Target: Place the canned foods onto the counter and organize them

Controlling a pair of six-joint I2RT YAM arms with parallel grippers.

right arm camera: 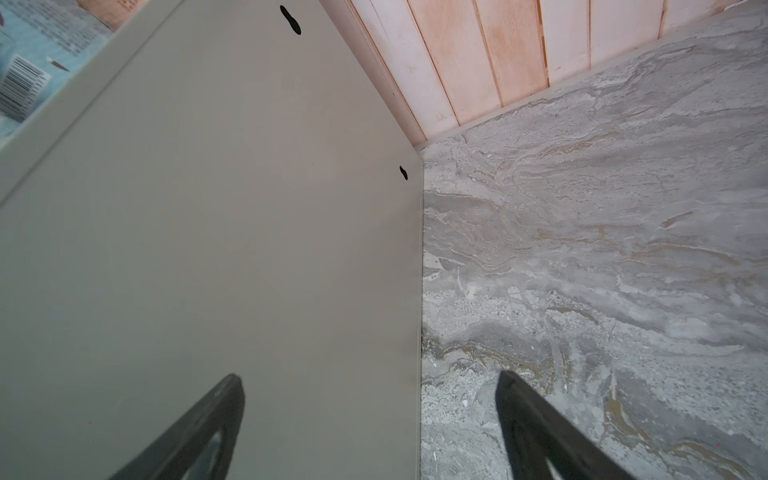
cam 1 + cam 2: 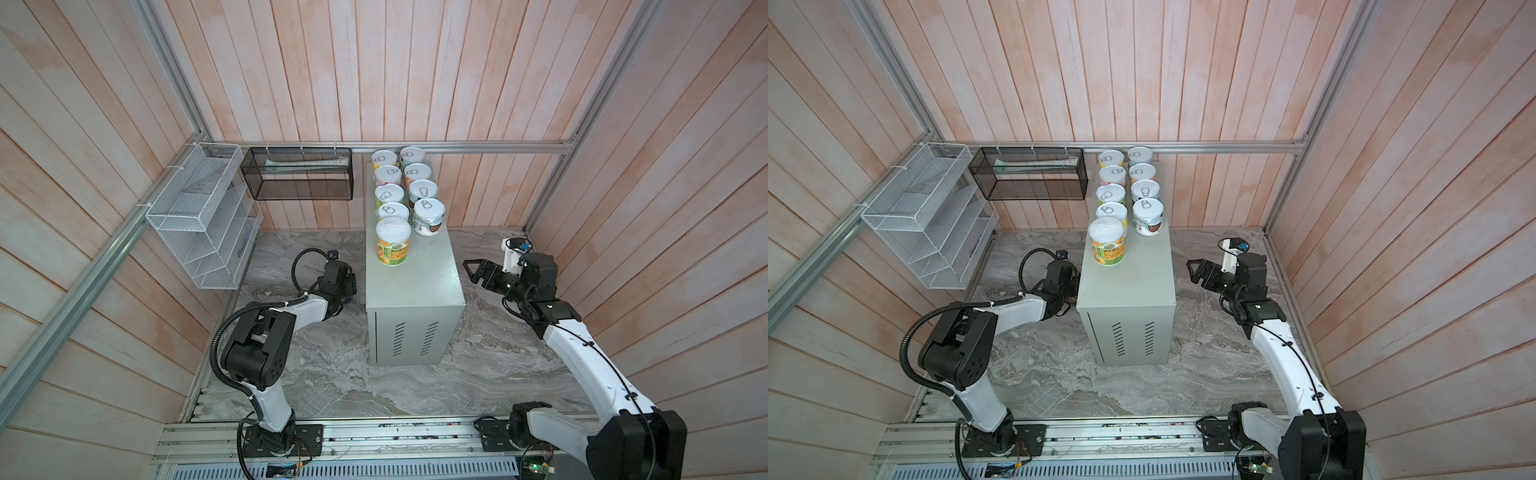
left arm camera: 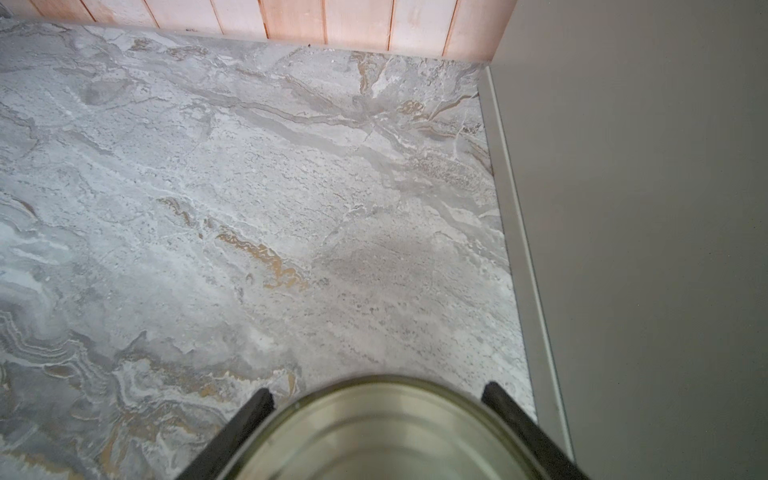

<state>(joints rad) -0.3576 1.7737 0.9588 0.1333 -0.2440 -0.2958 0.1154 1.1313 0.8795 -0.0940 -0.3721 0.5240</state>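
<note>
We are nearly done, we think. Nine cans stand upright on the counter, in two rows from its far end. The left row has five, and its front one is the yellow can. The right row has four, and its front one is the blue can.

One more can is not up there yet. The left wrist view shows our left gripper clamped on the held can, with one finger on each side of its round metal end. It is low down, just beside the counter's left side, over the marble floor. We cannot tell if the held can touches the floor. We see no other loose cans down there.

Our right gripper is beside the counter's right side. Its jaws are wide apart with nothing between them.

There is plenty of room. The near end of the counter top is bare. The free spot just in front of the blue can, beside the yellow can, looks best to us. The held can has to go up past the counter's top edge first. The yellow can stands near the left edge, so we could bump it on the way in.
</note>
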